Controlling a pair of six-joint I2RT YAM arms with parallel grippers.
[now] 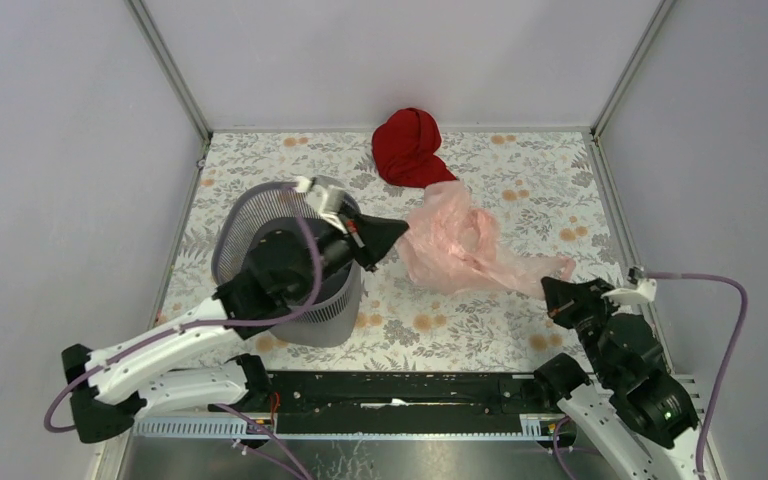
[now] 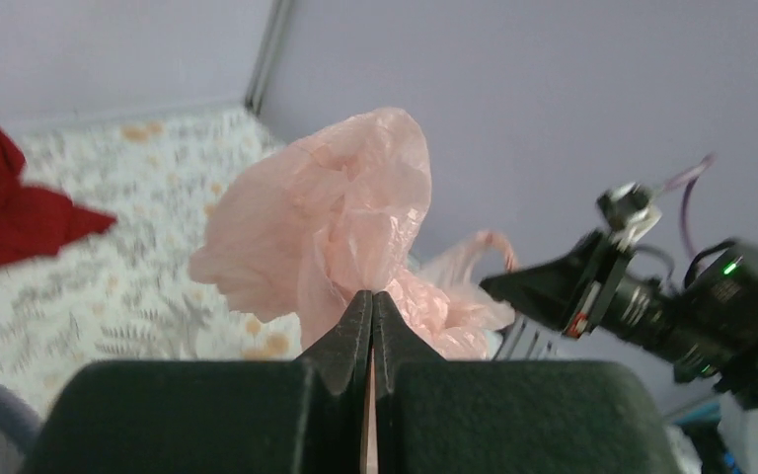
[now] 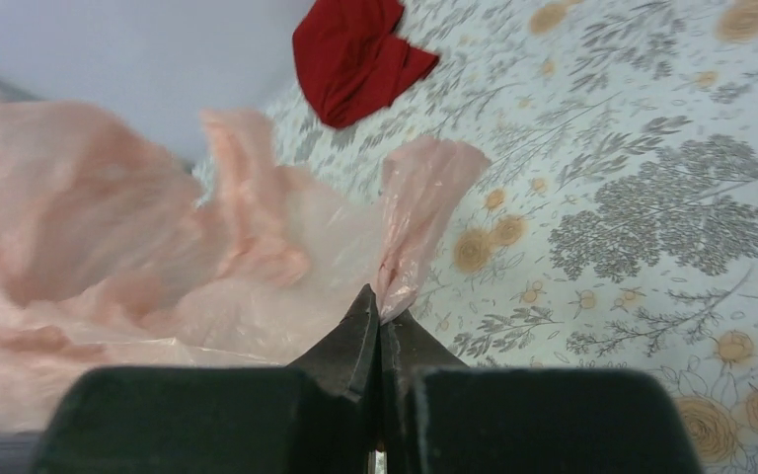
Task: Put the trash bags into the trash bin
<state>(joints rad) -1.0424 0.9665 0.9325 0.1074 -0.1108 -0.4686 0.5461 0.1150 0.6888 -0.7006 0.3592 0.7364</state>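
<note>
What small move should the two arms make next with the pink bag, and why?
Probably both arms should lift the trash bag a little and carry it left, toward the trash bin. The left gripper and the right gripper are each shut on a part of it, yet the whole bag is outside the bin, to the right of its opening.

Bin part-hidden under left arm; bag left of right claw blurred, cut off by picture edge.
</note>
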